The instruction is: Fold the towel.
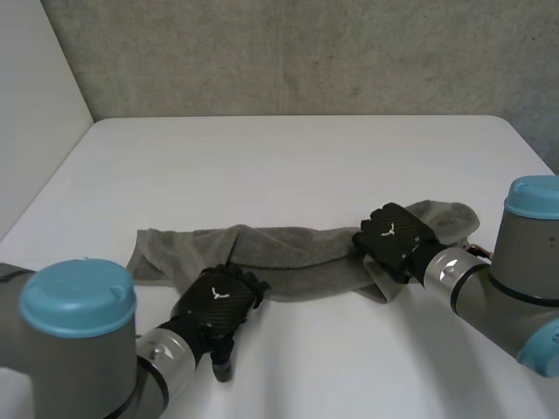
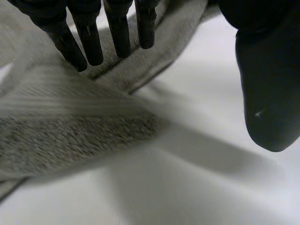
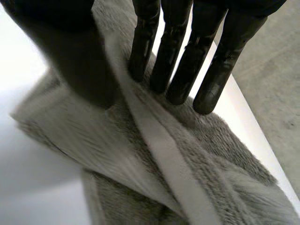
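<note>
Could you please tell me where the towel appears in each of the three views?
Head view: the towel lies bunched in a strip across the near table, left hand and right hand on it.
Left wrist view: the towel lies at the left hand's straight fingers and under its palm.
Right wrist view: the towel lies under the right hand, pale band running outward.
Shared landmark: the white table bordering the towel.

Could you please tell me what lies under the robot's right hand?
The grey towel, with a banded fold pinched between thumb and fingers of the right hand. The white table beneath is hidden by the cloth.
</note>
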{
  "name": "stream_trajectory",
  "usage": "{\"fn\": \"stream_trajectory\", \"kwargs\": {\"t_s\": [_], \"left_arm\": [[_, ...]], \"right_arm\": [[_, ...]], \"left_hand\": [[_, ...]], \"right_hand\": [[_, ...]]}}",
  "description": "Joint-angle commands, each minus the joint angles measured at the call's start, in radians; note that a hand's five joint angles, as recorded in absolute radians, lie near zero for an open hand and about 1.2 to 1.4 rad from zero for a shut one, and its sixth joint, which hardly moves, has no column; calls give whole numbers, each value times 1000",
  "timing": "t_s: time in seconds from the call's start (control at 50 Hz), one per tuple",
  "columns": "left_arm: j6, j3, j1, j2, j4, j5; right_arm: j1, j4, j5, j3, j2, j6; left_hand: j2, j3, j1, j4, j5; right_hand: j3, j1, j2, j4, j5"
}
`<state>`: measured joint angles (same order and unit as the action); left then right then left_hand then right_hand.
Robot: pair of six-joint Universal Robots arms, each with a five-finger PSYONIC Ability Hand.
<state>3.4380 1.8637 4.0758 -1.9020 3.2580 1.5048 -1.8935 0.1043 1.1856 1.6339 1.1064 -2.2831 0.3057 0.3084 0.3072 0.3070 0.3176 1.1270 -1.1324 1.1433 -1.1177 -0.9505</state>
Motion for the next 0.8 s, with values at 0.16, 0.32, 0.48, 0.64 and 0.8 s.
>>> {"fn": "stream_trajectory", "kwargs": {"t_s": [0.16, 0.32, 0.48, 0.64, 0.8], "left_arm": [[-2, -127, -17, -147, 49, 170], [-3, -208, -6, -187, 49, 241], [-3, -271, 3, -239, 49, 294], [-2, -302, 25, -256, 57, 347], [0, -301, 55, -256, 138, 353]], "right_arm": [[85, 67, 34, -19, 21, -388], [246, 129, 37, -5, 118, -841], [315, 121, 37, -12, 102, -826], [318, 118, 37, -17, 87, -812], [317, 117, 37, -17, 70, -809]], "left_hand": [[-25, -27, -26, -26, -211], [-25, -27, -26, -26, -211], [-22, -24, -23, -23, -208], [-25, -27, -26, -26, -211], [-13, -16, -14, -14, -199]], "right_hand": [[269, -264, 253, -279, -271], [269, -264, 253, -279, -271], [269, -264, 253, -279, -271], [269, -264, 253, -279, -271], [269, -264, 253, -279, -271]]}}
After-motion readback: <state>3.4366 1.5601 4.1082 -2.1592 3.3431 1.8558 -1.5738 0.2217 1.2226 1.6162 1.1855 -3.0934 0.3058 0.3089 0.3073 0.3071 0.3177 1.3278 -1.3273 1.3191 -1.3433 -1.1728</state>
